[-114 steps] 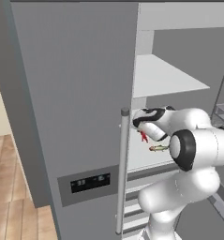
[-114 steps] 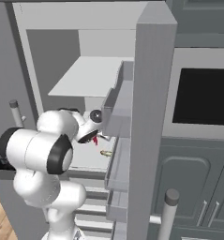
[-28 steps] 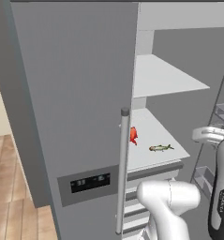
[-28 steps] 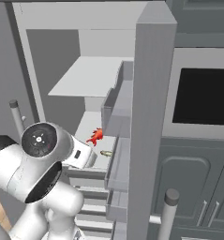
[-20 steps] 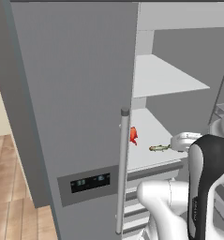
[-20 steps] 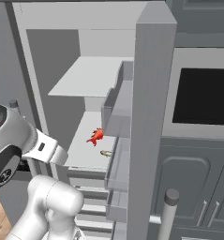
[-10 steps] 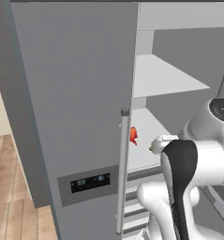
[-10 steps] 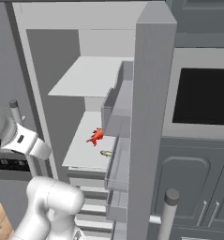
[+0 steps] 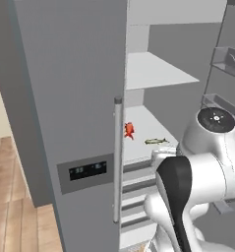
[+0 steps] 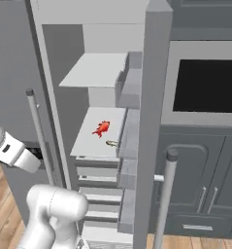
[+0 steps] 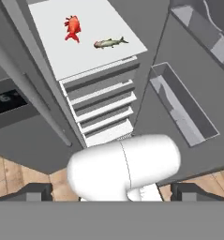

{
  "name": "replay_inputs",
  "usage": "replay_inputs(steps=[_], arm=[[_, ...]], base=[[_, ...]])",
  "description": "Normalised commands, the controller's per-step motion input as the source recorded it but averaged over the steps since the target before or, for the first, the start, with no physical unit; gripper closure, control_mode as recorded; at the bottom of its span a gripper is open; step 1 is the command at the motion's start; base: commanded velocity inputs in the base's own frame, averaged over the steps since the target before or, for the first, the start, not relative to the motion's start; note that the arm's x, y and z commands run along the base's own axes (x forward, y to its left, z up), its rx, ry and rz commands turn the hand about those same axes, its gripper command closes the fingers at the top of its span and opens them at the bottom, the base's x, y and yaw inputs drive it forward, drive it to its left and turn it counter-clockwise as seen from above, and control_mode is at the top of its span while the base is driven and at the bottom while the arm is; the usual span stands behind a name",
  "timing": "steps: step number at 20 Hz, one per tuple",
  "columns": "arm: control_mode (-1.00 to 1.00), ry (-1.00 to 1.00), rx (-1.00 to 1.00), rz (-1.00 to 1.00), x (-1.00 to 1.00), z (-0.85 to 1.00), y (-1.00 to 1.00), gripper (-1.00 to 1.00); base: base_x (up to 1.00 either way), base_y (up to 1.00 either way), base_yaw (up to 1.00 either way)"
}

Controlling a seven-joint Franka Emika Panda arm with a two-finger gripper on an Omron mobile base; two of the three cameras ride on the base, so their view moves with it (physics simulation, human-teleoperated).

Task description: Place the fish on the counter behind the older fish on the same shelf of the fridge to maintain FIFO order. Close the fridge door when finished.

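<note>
The small red-orange fish (image 9: 129,130) (image 10: 102,128) (image 11: 72,27) lies on the fridge's white middle shelf (image 11: 48,51), farther back than the slim grey-green older fish (image 9: 156,141) (image 10: 111,143) (image 11: 110,43), which lies near the shelf's front edge. My gripper (image 11: 113,192) is open and holds nothing, drawn back in front of that shelf. The fridge door (image 10: 154,121) stands wide open, its bins (image 11: 183,103) facing inward. The fridge's other door (image 9: 70,113), with the dark display panel, is shut. The counter is out of view.
White drawers (image 11: 104,108) stack under the fish shelf, and an upper shelf (image 9: 153,71) hangs above it. The open door's bar handle (image 10: 166,194) juts to the right. A dark oven window (image 10: 207,82) and grey cabinets (image 10: 205,189) are on the right. Wooden floor (image 9: 11,197) lies to the left.
Earlier my gripper was at the shelf with the red fish. The fish now lies free on the shelf, and my arm has pulled back out of the fridge and keeps swinging away.
</note>
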Motion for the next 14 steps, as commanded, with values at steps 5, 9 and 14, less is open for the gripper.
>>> replay_inputs(steps=[5,9,14], arm=[[1.00,0.00,0.00,0.00,0.00,0.00,0.00,-1.00],[1.00,0.00,0.00,0.00,0.00,0.00,0.00,-1.00],[1.00,0.00,0.00,0.00,0.00,0.00,0.00,-1.00]], base=[[-0.87,0.31,-0.48],[-0.75,0.03,-0.72],[-0.46,0.00,-0.77]])
